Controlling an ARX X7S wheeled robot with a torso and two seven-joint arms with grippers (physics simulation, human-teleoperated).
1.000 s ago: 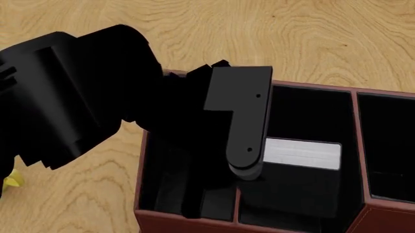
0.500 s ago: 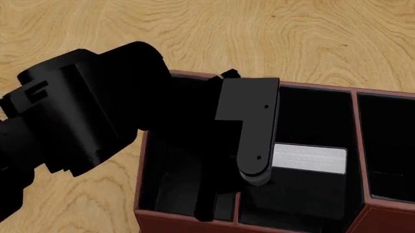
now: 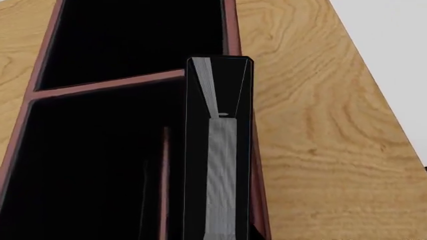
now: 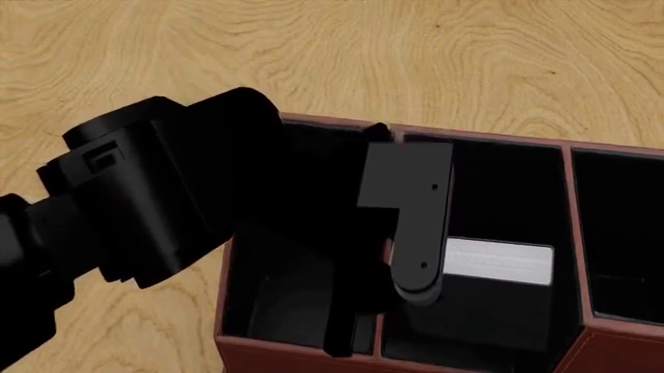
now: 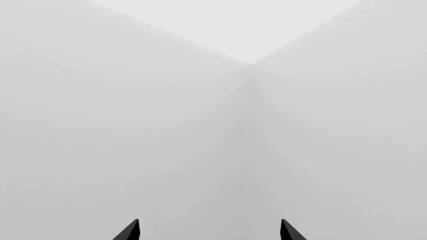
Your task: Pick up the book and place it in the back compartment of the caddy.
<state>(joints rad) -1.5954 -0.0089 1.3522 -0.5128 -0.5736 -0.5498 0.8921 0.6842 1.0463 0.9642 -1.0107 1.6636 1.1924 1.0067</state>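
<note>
The caddy (image 4: pixel 576 233) is a reddish-brown organiser with black-lined cells, low in the head view. My left gripper (image 4: pixel 436 281) reaches down into its middle strip, shut on the book (image 4: pixel 496 263), whose pale page edges face up. In the left wrist view the book (image 3: pixel 221 165) runs edge-on between the jaws, along the caddy's outer wall (image 3: pixel 231 30) and across the end of a cross divider (image 3: pixel 107 85). I cannot tell which cell lies under it. My right gripper (image 5: pixel 209 231) is open, with nothing between its two tips, and faces blank white walls.
The wooden table (image 4: pixel 415 54) surrounds the caddy. A long side compartment (image 4: pixel 275 299) lies under my left arm. A further compartment (image 4: pixel 623 225) sits beyond a tall divider at the right. My bulky left arm (image 4: pixel 155 202) hides the caddy's left corner.
My left arm has shifted right and lower in the head view, carrying the book further down into the caddy's middle strip.
</note>
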